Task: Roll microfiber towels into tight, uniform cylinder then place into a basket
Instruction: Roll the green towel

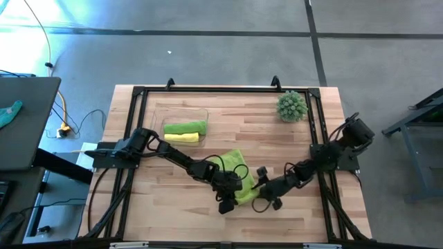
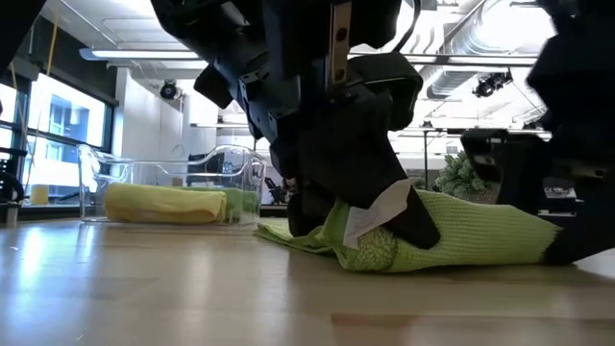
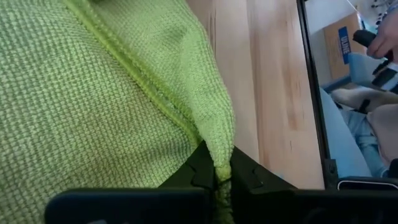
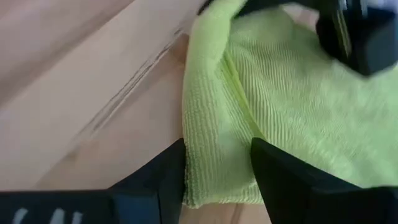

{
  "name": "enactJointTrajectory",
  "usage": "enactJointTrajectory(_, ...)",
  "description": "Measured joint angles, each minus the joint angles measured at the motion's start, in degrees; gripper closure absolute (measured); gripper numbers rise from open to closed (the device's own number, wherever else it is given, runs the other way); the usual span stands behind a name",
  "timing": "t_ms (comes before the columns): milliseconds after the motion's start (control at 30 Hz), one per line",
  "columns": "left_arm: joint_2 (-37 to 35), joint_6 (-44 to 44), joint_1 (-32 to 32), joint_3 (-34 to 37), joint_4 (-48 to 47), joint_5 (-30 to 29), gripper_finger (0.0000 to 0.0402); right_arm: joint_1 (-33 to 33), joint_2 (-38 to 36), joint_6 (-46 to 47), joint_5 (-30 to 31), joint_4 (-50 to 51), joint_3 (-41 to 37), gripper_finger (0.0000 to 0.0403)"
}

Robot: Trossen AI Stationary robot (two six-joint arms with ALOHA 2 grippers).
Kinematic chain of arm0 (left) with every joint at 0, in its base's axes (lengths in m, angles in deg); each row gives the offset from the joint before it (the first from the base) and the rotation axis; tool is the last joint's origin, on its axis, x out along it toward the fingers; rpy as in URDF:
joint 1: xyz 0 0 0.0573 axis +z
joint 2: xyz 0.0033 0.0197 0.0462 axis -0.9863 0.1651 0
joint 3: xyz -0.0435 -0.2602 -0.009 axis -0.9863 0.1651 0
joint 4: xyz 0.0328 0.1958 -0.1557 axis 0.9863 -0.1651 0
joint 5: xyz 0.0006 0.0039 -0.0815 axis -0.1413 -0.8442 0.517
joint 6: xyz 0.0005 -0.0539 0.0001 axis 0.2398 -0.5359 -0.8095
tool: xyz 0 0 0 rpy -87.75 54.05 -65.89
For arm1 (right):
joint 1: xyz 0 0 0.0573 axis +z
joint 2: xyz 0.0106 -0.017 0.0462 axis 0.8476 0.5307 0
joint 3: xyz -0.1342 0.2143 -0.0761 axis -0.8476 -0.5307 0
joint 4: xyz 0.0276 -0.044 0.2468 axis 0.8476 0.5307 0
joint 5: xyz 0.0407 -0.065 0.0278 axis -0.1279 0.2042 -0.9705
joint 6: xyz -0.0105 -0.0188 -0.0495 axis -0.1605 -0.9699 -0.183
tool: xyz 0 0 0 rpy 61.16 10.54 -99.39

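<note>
One lime green towel (image 1: 239, 173) lies partly bunched on the table's near middle; it also shows in the low view (image 2: 471, 235). My left gripper (image 1: 227, 188) is shut on it at its left side. My right gripper (image 1: 266, 188) is closing on its right side. The clear basket (image 1: 158, 119) stands at the far left and holds a lime green roll (image 1: 187, 127) and a yellow roll (image 1: 181, 137) side by side. My left gripper pinches a hemmed edge of the towel (image 3: 219, 163) between its two fingers, where the cloth gathers into a narrow fold. The rest of the towel spreads away from the fingers and lies on the table. My right gripper has a thick folded edge of the towel (image 4: 214, 168) between its two fingers (image 4: 165, 180), coming in low from the table's right. The fold holds several layers. The towel rests on the table.
A spiky green ball plant (image 1: 292, 106) stands at the table's far right corner. A black frame (image 1: 228, 90) runs around the table. Bare wood lies between the basket and the plant and along the near edge. A person's hand (image 3: 388, 34) shows beyond the table.
</note>
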State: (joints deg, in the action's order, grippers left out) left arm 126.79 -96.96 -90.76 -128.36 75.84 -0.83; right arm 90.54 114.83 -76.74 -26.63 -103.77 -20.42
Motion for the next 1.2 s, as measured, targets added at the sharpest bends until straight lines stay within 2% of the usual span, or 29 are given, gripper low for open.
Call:
enactJointTrajectory(167,-0.7,0.0,0.6,0.0,-1.4,0.8,0.0398,-1.0,0.0,12.4,-5.9,0.4,-0.1,0.0292)
enactJointTrajectory(300,-2.5,1.3,1.3,0.0,-5.8,0.8,0.0389,-3.2,0.0,16.7,-11.3,0.5,-0.1,0.0369)
enactJointTrajectory(367,-3.7,2.3,1.6,0.0,-8.4,0.6,0.0379,-5.0,0.0,18.4,-16.6,0.2,-0.1,0.0393)
enactJointTrajectory(500,-6.3,6.8,1.7,0.0,-15.0,-1.0,0.0357,-9.2,0.1,23.1,-25.3,-0.1,-0.2,0.0386)
enactJointTrajectory(667,-9.7,11.9,0.0,0.0,-24.9,-8.3,0.0324,-13.6,0.2,30.9,-34.1,-2.0,-0.4,0.0399)
enactJointTrajectory(800,-12.1,12.6,-2.9,0.0,-26.7,-14.0,0.0300,-14.3,0.2,38.2,-34.5,-4.1,-0.3,0.0397)
enactJointTrajectory(933,-14.0,17.8,-6.7,-0.1,-25.1,-21.9,0.0284,-14.3,0.1,46.7,-34.1,-4.9,-0.2,0.0398)
enactJointTrajectory(1067,-14.0,22.6,-9.2,-0.1,-20.6,-29.7,0.0274,-14.5,0.1,54.7,-33.7,-5.5,-0.2,0.0398)
enactJointTrajectory(1200,-11.6,23.6,-10.1,-0.1,-15.6,-35.8,0.0264,-14.7,0.0,59.6,-33.4,-5.4,-0.1,0.0398)
